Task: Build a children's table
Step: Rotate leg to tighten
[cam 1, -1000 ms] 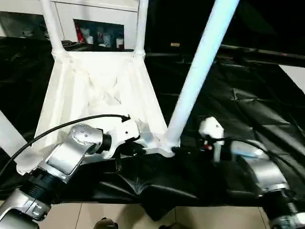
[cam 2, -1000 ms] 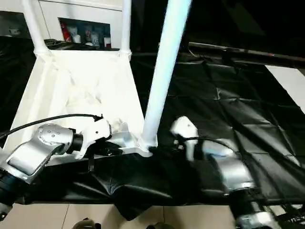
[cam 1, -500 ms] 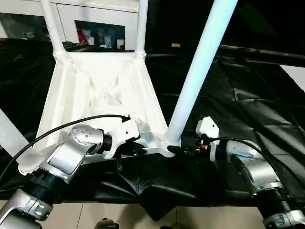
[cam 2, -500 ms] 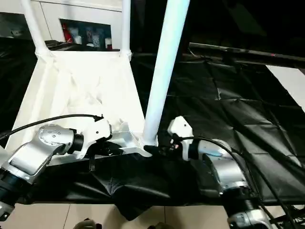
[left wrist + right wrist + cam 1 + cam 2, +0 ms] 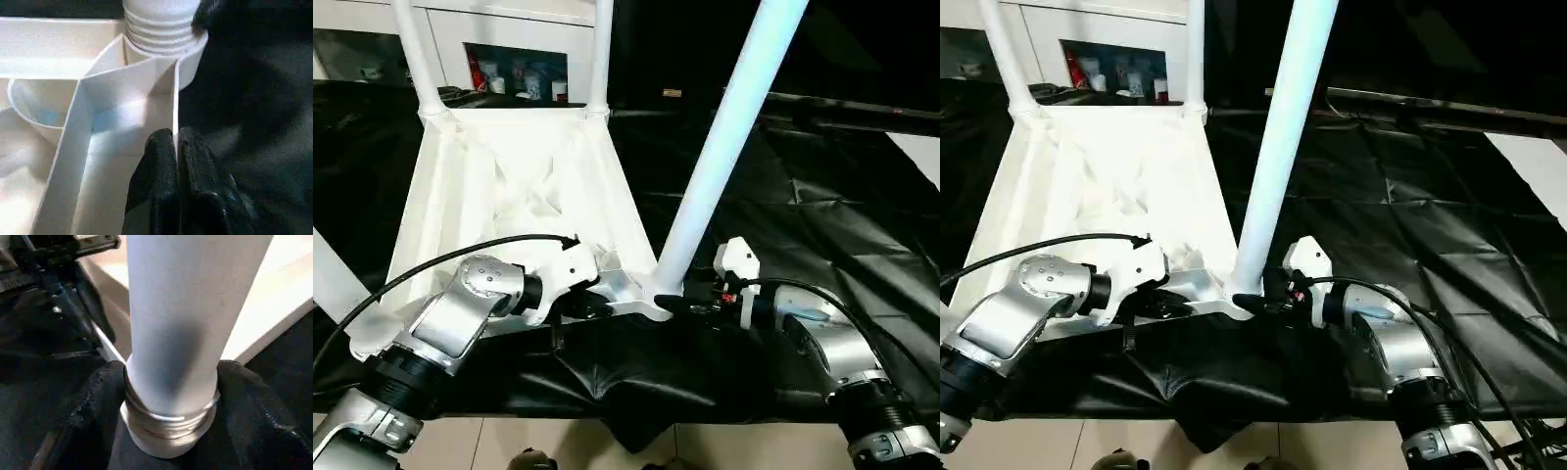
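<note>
The white tabletop (image 5: pixel 509 186) lies ribbed side up on black cloth. Two legs (image 5: pixel 599 59) stand in its far corner sockets, and a third leg (image 5: pixel 328 274) rises at the near left. The near-right leg (image 5: pixel 724 147) stands tilted in its socket (image 5: pixel 190 54), with its threaded end showing above the socket. My left gripper (image 5: pixel 597 304) is shut on a thin rib of the tabletop just beside that socket, the fingertips (image 5: pixel 161 147) pinching it. My right gripper (image 5: pixel 671 304) is shut on the near-right leg's base, one black finger (image 5: pixel 98 396) on each side.
Crumpled black cloth (image 5: pixel 822 215) covers the work surface and hangs over its near edge above the tiled floor (image 5: pixel 509 441). A white cabinet with small items on a shelf (image 5: pixel 519 73) stands behind. A dark bar (image 5: pixel 862 103) crosses the back right, and a white flat surface (image 5: pixel 922 157) shows at the right edge.
My right gripper has moved left to the near-right leg and its fingers now hug the leg's base. The left gripper has kept its hold on the rib.
</note>
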Available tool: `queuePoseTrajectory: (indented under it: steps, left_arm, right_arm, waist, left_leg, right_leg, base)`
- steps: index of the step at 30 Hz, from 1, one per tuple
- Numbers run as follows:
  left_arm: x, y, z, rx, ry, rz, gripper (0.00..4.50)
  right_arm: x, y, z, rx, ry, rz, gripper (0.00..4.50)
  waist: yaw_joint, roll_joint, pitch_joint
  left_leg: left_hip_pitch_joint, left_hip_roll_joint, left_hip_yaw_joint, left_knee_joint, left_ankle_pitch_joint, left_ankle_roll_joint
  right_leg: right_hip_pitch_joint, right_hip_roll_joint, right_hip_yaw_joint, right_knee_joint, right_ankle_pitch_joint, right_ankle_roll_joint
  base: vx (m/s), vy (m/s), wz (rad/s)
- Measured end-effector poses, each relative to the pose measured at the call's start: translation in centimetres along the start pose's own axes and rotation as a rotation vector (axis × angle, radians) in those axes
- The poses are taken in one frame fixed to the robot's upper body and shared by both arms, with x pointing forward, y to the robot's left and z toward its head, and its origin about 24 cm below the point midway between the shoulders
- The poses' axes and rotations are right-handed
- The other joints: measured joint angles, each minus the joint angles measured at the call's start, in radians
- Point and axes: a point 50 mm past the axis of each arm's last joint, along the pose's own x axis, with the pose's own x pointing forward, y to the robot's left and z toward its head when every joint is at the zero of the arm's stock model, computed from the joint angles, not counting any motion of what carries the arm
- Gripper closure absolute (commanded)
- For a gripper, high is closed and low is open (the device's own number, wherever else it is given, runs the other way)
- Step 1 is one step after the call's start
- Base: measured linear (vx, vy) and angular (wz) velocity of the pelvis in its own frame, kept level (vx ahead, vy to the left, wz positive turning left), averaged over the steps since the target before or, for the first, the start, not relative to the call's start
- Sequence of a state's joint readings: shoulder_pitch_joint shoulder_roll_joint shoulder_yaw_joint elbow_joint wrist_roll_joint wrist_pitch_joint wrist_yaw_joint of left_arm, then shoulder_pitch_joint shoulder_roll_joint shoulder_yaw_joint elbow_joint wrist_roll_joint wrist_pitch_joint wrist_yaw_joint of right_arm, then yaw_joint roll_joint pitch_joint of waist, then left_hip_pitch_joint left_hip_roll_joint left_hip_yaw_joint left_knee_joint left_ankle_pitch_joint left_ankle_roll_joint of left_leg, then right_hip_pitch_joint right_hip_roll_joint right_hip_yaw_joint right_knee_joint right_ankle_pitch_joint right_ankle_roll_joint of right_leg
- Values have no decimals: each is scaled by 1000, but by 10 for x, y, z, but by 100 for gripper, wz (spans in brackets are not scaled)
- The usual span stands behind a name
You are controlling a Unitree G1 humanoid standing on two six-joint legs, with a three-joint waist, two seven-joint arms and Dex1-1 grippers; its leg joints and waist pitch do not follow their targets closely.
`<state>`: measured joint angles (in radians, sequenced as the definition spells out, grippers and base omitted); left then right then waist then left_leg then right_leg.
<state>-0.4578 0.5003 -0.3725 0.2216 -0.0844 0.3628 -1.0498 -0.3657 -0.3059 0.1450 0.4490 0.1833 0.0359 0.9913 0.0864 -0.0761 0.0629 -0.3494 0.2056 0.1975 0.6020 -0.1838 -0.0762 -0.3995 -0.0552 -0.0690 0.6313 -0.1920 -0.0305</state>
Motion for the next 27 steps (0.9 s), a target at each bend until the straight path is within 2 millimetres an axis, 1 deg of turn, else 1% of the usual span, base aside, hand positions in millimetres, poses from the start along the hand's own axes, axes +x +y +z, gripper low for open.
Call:
queuePoseTrajectory:
  steps: [3, 6, 8, 10, 13, 14, 15, 17, 18, 21, 22, 24, 25, 27]
  left_arm:
    - [12, 8, 5, -35, -33, 87, 450]
    - [28, 14, 13, -71, -56, 154, 450]
    - [46, 19, 22, -95, -58, 209, 450]
    - [53, 21, 26, -106, -59, 230, 450]
    - [62, 21, 27, -117, -50, 245, 450]
    - [63, 21, 27, -116, -49, 244, 450]
    - [64, 21, 26, -116, -50, 243, 450]
    - [64, 21, 26, -112, -52, 234, 450]
    - [63, 21, 26, -105, -53, 229, 450]
    - [57, 20, 23, -79, -57, 187, 450]
    - [54, 20, 22, -63, -61, 161, 450]
    - [49, 19, 19, -41, -65, 115, 450]
    - [45, 17, 17, -21, -67, 77, 450]
    - [40, 14, 15, 0, -72, 33, 450]
  right_arm:
    - [9, -9, -1, 37, -18, -151, 185]
    - [17, -13, -5, 107, -52, -318, 185]
    - [29, -16, -5, 154, -67, -456, 185]
    - [33, -18, -3, 158, -60, -519, 185]
    - [38, -20, -3, 143, -37, -569, 185]
    - [39, -20, -3, 138, -34, -569, 150]
    - [38, -20, -4, 137, -34, -569, 150]
    - [38, -21, -4, 133, -36, -560, 113]
    - [36, -21, -4, 129, -36, -547, 106]
    - [24, -25, -4, 92, -22, -426, 94]
    - [17, -26, -4, 71, -13, -382, 94]
    - [8, -26, -3, 32, 11, -301, 94]
    - [0, -25, -2, 2, 27, -245, 94]
    - [-8, -23, -2, -20, 44, -169, 94]
  waist:
    - [-3, 0, 0]
    - [0, -1, -2]
    - [1, 1, -5]
    - [1, 1, -7]
    - [2, 5, -16]
    - [3, 8, -19]
    - [2, 9, -20]
    - [3, 10, -21]
    - [2, 10, -21]
    - [2, 12, -21]
    - [5, 13, -20]
    - [7, 15, -20]
    - [9, 15, -20]
    - [11, 15, -20]
  left_leg:
    - [0, 0, 0, 1, 0, 0]
    - [1, -1, 0, 1, 0, 0]
    - [0, -2, 0, 1, 0, 0]
    - [0, -3, 0, 0, 0, 0]
    - [0, -3, 0, -1, -1, 1]
    - [0, -3, 0, -1, -1, 2]
    - [0, -3, 0, -1, -1, 2]
    - [0, -3, -1, -1, -1, 2]
    - [0, -3, -1, -1, -1, 2]
    - [-1, -3, 0, -3, -1, 2]
    - [-2, -3, 0, -4, -1, 2]
    - [-2, -3, 0, -4, -2, 3]
    - [-2, -3, 0, -5, -2, 3]
    - [-2, -3, 0, -5, -3, 4]
  right_leg:
    - [0, -1, 0, 0, 1, 0]
    - [0, -1, 0, 0, 1, 1]
    - [0, -2, 0, 0, 1, 1]
    - [0, -3, 0, -1, 1, 1]
    - [0, -3, 0, -2, 0, 2]
    - [1, -3, 0, -3, 0, 2]
    - [1, -3, 0, -3, 0, 2]
    - [1, -3, -1, -3, 0, 2]
    - [1, -3, -1, -3, 0, 2]
    - [0, -3, -1, -4, 0, 2]
    - [0, -3, -1, -5, 0, 2]
    - [0, -3, -1, -5, -1, 3]
    - [-1, -3, -2, -5, -2, 4]
    - [0, -3, -1, -5, -2, 3]
  base:
    - [0, 0, 0]
    - [0, 0, 0]
    - [0, 0, 0]
    - [0, 0, 0]
    - [0, 0, 0]
    - [0, 0, 0]
    - [0, 0, 0]
    - [0, 0, 0]
    - [0, 0, 0]
    - [0, 0, 0]
    - [0, 0, 0]
    - [0, 0, 0]
    - [0, 0, 0]
    - [0, 0, 0]
